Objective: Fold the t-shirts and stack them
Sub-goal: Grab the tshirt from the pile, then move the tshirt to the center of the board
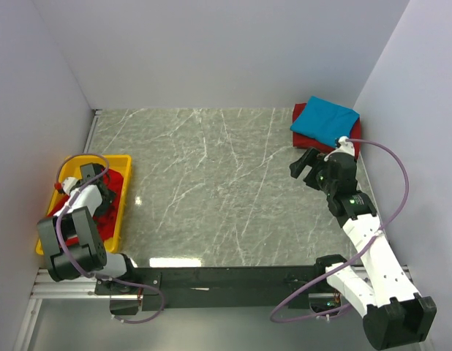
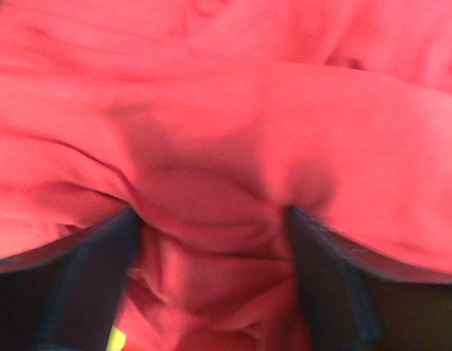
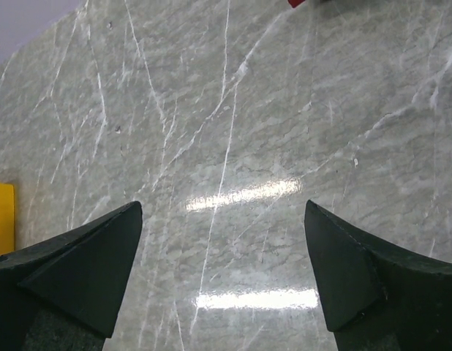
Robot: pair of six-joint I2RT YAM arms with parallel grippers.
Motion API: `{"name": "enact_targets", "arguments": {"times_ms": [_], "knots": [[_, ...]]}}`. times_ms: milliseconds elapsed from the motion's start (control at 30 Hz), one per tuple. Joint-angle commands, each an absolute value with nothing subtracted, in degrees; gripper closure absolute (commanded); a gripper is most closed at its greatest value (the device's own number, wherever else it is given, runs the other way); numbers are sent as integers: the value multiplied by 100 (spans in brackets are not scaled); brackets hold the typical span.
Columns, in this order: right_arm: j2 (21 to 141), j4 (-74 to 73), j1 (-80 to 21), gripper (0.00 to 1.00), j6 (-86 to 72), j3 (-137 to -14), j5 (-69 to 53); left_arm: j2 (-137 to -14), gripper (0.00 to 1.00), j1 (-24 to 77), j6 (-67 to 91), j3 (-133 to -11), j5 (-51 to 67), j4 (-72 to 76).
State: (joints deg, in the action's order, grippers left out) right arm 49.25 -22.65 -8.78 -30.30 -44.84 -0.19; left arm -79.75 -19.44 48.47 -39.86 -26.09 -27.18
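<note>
A bright red t-shirt point(image 1: 118, 180) lies crumpled in the yellow tray point(image 1: 124, 212) at the left. My left gripper point(image 1: 93, 184) is down in the tray on this shirt. In the left wrist view the red cloth point(image 2: 226, 124) fills the frame, and the gripper point(image 2: 211, 219) is open with a fold of cloth bulging between its fingers. A folded turquoise-blue t-shirt point(image 1: 325, 121) lies on a folded darker red one point(image 1: 299, 112) at the back right. My right gripper point(image 1: 306, 165) is open and empty over the bare table just in front of that stack, and it also shows in the right wrist view point(image 3: 223, 208).
White walls close the table on the left, back and right. The grey marble tabletop point(image 1: 211, 190) spans the middle. In the right wrist view the tray's yellow edge point(image 3: 1, 216) shows at far left and a corner of the darker red shirt point(image 3: 296, 2) at the top.
</note>
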Motion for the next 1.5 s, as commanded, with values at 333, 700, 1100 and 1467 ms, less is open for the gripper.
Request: {"name": "enact_targets", "arguments": {"times_ms": [333,700,1100,1467], "knots": [[4878,-2065,-914,2,-3032,-4544,202,-7489,99,-1934,4491,-4051,-1309,-2619],[5150,-1951,-932,2,-2971,-4579,62,-6110,100,-1934,3921,-5826,-1065,-3419],[5309,-1899,-923,2,-2935,-4702,35,-6934,98,-1532,4667,-8058,3242,-2585],[5212,-1960,-932,2,-2953,-4658,123,-6979,88,272,6009,-9413,4087,539]]}}
